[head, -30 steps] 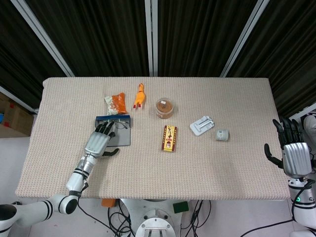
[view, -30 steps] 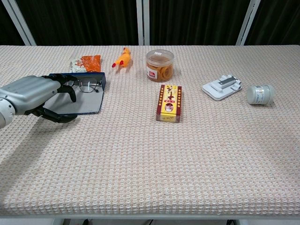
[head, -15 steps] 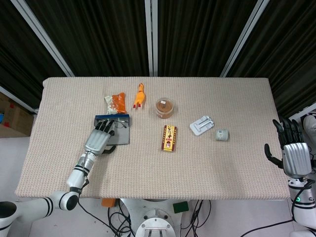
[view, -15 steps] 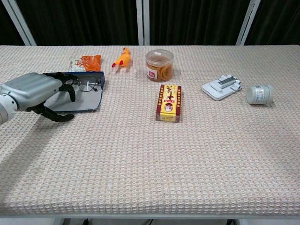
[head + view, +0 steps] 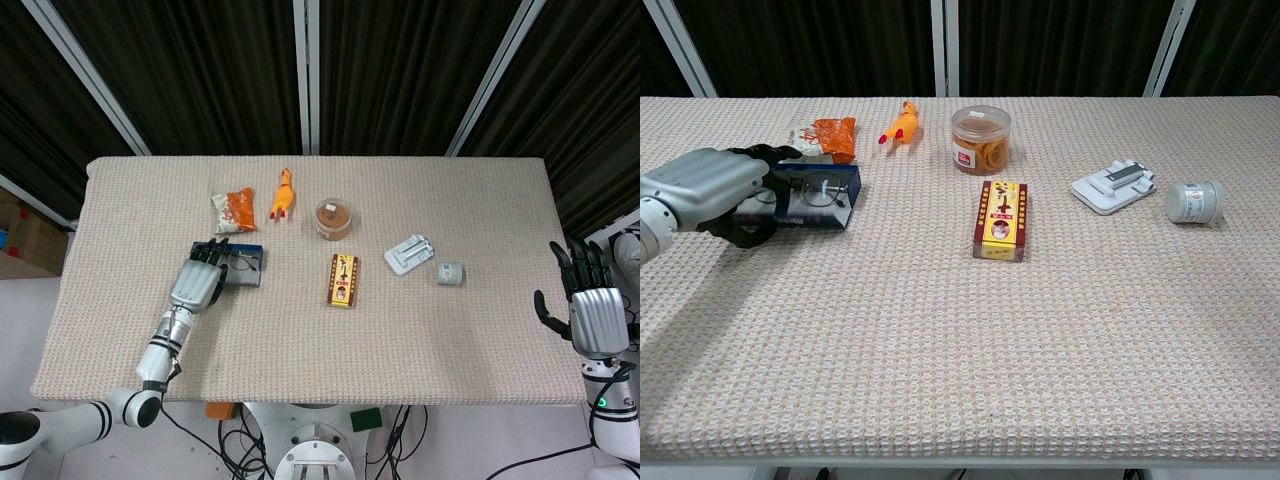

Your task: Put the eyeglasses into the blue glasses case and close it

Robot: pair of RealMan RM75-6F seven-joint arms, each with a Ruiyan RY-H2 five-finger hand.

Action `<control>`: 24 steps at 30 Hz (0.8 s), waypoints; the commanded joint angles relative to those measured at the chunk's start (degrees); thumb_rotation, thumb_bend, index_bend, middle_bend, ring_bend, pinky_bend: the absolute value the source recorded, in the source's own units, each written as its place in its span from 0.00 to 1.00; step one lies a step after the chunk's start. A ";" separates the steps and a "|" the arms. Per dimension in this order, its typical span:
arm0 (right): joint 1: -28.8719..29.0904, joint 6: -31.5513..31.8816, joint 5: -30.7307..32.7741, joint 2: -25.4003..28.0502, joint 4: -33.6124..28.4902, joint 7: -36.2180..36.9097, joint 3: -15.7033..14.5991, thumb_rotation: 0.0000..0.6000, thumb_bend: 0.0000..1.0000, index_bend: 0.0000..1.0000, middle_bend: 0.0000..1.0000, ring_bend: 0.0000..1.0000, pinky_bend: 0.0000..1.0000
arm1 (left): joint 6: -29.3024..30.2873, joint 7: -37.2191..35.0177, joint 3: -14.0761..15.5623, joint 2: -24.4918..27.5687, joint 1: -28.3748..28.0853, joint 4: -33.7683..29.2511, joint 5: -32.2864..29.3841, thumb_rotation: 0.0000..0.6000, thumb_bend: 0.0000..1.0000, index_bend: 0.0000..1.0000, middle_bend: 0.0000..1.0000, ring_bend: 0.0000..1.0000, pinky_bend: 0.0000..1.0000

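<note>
Eyeglasses (image 5: 820, 191) lying inside the blue glasses case (image 5: 812, 197), toward the left edge of the tabletop (image 5: 970, 340), a little nearer the far edge than the near one. Thin dark wire frame, clear round lenses, slight and springy looking. Case a flat, hard-sided blue shell with a pale lining, lid apparently part-way over, not yet shut. Left hand (image 5: 715, 190) wrapped around the case's left end, fingers over the top, thumb beneath: gripping the case. Right hand (image 5: 592, 310) off the right edge of the tabletop, fingers spread, holding nothing.

Risks, as judged: a temple arm or lens rim standing proud of the shell and getting pinched as the lid folds; case skidding on the coarse woven cloth with only one hand bracing it; lid springing back if released short of its catch; crinkly orange snack packet (image 5: 824, 135) just beyond, toward the far edge, nudged by the fingers.

Further out: rubber chicken (image 5: 899, 122), smooth and soft; clear round tub (image 5: 981, 139); glossy card box (image 5: 1001, 219); white plastic holder (image 5: 1114, 188); small grey jar (image 5: 1194, 201).
</note>
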 commanded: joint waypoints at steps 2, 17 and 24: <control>0.07 -0.18 0.05 -0.05 -0.09 -0.16 -0.02 0.97 0.49 0.00 0.00 0.00 0.00 | 1.83 -1.80 0.07 0.54 0.79 -1.06 1.35 1.00 0.41 0.62 0.00 0.00 0.13; -0.06 -0.12 -0.06 0.03 -0.32 -0.29 -0.21 0.97 0.49 0.00 0.00 0.00 0.00 | 10.66 -2.68 3.73 6.62 6.48 -11.16 7.29 1.00 0.44 0.72 0.00 0.00 0.13; 0.07 -0.57 -0.16 -0.58 0.19 -0.14 -0.52 0.97 0.49 0.00 0.00 0.00 0.00 | 8.04 0.89 2.30 8.87 5.91 -15.02 4.47 1.00 0.43 0.72 0.00 0.00 0.13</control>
